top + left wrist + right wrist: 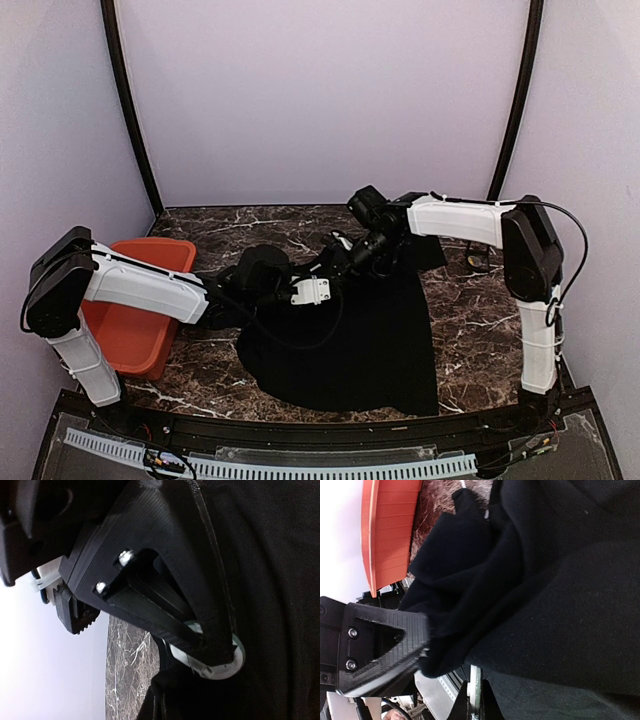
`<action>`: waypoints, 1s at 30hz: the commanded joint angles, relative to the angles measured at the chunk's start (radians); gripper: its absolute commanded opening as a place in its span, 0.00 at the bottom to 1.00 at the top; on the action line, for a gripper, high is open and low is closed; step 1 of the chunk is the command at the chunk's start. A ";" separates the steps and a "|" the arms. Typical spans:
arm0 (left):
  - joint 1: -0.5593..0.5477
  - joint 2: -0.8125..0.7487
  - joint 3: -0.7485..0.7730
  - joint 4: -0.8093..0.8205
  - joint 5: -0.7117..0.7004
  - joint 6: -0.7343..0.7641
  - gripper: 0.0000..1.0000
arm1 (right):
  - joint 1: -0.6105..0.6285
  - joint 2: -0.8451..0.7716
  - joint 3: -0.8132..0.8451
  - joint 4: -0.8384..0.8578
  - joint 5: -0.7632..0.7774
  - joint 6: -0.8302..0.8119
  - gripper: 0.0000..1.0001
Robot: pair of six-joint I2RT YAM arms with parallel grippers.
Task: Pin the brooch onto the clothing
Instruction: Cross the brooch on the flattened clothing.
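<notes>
Dark marbled worktop (480,320), closed in by lilac walls (320,100), carries the black T-shirt (370,340). It is spread from the middle toward the near edge and the right side, with its upper part bunched up around the centre. Both pincers meet at that bunch. The left pincer (214,650) is clamped tight on the brooch (230,667), a round pale disc with a light rim. The brooch sits against the black cloth close to the shirt's border, where bare marble shows just beside it. The right pincer (426,652) is closed on a thick fold of the T-shirt, which stands up as a ridge; one of its fingers (385,645) shows and the cloth hides the other. An orange-red tray (135,320) stands at the left edge, partly under the left arm.
</notes>
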 commanded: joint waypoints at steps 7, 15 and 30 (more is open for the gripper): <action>-0.008 -0.038 -0.009 0.029 -0.004 -0.005 0.01 | 0.052 0.015 0.047 -0.026 -0.053 -0.088 0.00; -0.008 -0.030 -0.008 0.031 -0.018 -0.003 0.01 | 0.059 -0.045 0.018 -0.028 -0.099 -0.172 0.00; -0.008 -0.036 -0.007 0.033 -0.009 -0.023 0.01 | 0.098 -0.046 -0.005 -0.019 -0.116 -0.286 0.00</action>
